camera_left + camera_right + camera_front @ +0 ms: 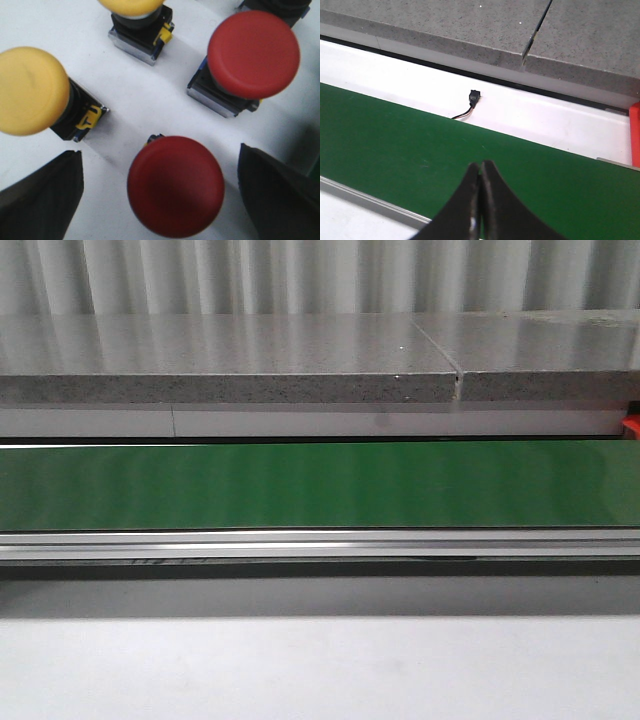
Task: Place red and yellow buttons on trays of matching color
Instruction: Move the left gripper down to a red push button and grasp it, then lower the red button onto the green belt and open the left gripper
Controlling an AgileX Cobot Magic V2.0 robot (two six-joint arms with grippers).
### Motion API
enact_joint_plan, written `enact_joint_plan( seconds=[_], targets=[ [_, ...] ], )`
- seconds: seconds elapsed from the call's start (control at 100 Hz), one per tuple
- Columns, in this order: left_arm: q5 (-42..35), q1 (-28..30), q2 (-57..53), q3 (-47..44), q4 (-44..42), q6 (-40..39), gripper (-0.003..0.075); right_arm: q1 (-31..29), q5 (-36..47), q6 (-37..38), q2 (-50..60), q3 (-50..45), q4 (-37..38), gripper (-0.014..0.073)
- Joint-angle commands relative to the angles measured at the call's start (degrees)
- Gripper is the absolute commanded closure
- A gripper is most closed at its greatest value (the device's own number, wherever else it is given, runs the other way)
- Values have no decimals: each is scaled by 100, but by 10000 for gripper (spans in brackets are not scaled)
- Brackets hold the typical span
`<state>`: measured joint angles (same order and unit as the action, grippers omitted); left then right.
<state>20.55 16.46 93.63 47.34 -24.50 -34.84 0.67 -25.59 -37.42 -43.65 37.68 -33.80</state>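
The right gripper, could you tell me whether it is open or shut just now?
Shut. In the right wrist view the right gripper has its two dark fingers pressed together with nothing between them, above the green belt.

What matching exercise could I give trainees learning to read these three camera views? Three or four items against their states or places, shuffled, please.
Items:
1. left gripper
2. right gripper
3. nearest red button
4. green belt

States or places:
A. fingers pressed together
B. nothing lying on it
C. fingers spread wide
D. between the open fingers, on the white surface

Pairs: 1-C, 2-A, 3-D, 4-B
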Motion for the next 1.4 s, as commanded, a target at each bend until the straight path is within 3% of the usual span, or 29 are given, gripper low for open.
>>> enact_joint_plan(
  seconds=[0.0, 0.09, 0.35, 0.46, 0.7, 0.93, 1.15, 1.39],
  targets=[
    [-209, 4, -156, 163, 25, -21, 152, 7, 268, -24, 53, 152, -64, 662],
    [-218, 4, -156, 163, 25, -21, 237, 7, 268, -24, 53, 152, -64, 662],
    [-231, 4, -452, 163, 8, -21, 641, 7, 268, -24, 53, 152, -64, 662],
    [-227, 4, -783, 163, 8, -21, 741, 7, 268, -24, 53, 152, -64, 662],
    [58, -143, -1769, 163, 8, -10, 741, 7, 268, -24, 53, 152, -64, 662],
    [570, -847, -2607, 404, 33, 364, 741, 7, 268, -24, 53, 152, -64, 662],
    [1244, -1729, -2524, 873, 803, 1402, 741, 7, 268, -24, 53, 152, -64, 662],
    [1307, -1898, -2008, 898, 1177, 1463, 741, 7, 262, -24, 53, 152, -64, 662]
  ],
)
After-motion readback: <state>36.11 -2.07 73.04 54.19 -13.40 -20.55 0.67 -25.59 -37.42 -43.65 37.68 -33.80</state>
